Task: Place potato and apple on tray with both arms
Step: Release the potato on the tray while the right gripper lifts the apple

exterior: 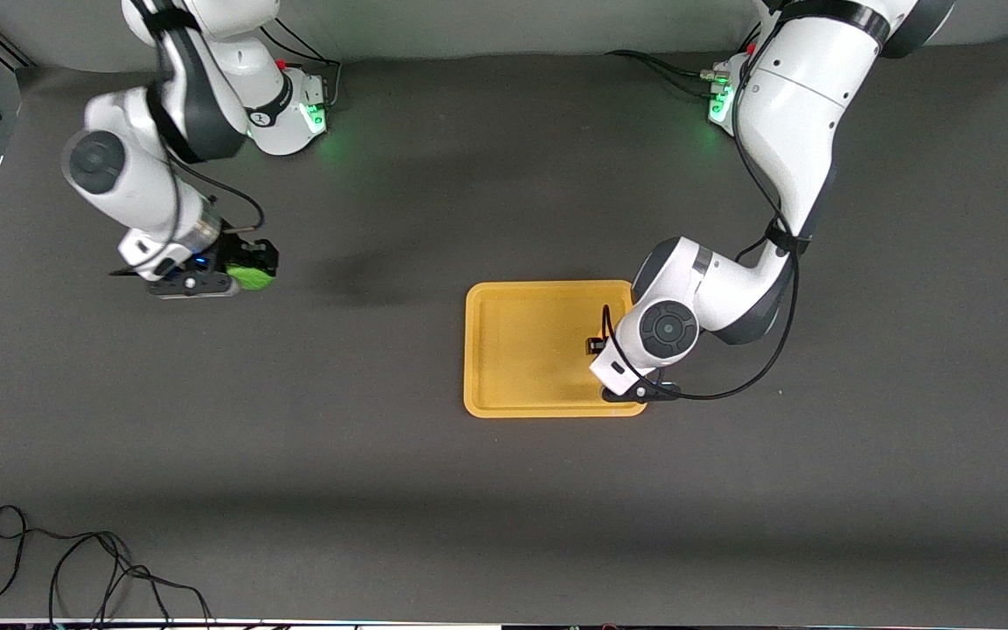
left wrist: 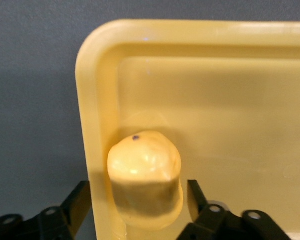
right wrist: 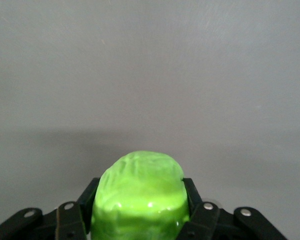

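Left gripper [left wrist: 136,200]: over the tray [exterior: 504,306], at the corner toward the left arm's end and nearer the front camera; fingers [left wrist: 76,202] stood slightly apart from the potato [left wrist: 145,177], which rested on the tray floor just inside the rim.

Right gripper [right wrist: 139,200]: toward the right arm's end of the table [exterior: 504,490], well apart from the tray; fingers [right wrist: 88,196] closed on the apple [right wrist: 140,195], over bare tabletop.
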